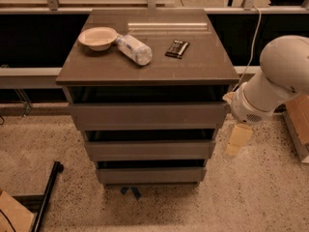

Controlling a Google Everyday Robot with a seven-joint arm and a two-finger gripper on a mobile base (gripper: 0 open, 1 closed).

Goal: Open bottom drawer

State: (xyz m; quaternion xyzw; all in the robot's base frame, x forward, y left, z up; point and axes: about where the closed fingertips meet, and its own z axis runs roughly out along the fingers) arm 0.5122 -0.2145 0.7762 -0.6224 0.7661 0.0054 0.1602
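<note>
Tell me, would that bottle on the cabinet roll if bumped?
Probably: the bottle lies on its side on the flat cabinet top, so a sideways nudge could roll it. The bowl beside one end might block that way. It looks like light plastic. The gripper hangs low beside the cabinet, away from it.

No writing can be read. The dark packet (177, 48) on the tabletop (203, 66) carries pale marks that cannot be made out; the bottle (134, 49) likewise. The hand (238, 140) hangs right of the cabinet (145, 116), level with the middle drawer (149, 150)
</note>
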